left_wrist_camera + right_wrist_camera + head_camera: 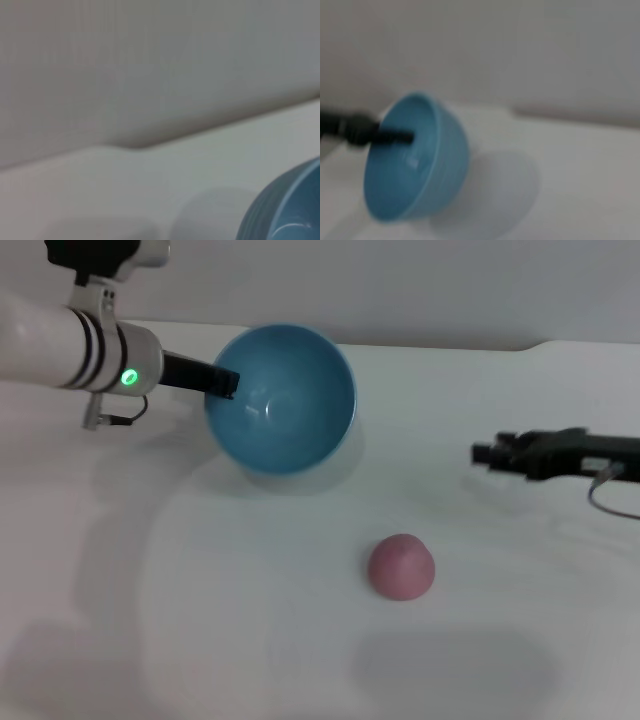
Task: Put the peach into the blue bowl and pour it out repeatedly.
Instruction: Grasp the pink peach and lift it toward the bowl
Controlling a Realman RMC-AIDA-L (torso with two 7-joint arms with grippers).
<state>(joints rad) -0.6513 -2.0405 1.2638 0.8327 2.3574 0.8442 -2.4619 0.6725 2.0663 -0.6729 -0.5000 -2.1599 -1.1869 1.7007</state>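
Observation:
The blue bowl (285,400) is held off the table at the back left, tipped on its side with its empty, glossy inside facing me. My left gripper (222,382) is shut on its left rim, one black finger inside the bowl. The right wrist view shows the tilted bowl (415,160) with the left gripper (400,136) on its rim and the bowl's shadow on the table. Part of the bowl's ribbed outer wall (285,210) fills a corner of the left wrist view. The pink peach (401,566) lies on the table, in front of and right of the bowl. My right gripper (485,452) hovers empty at the right.
The white table (200,590) runs back to a grey wall (450,290). A loose cable (605,490) hangs under the right arm.

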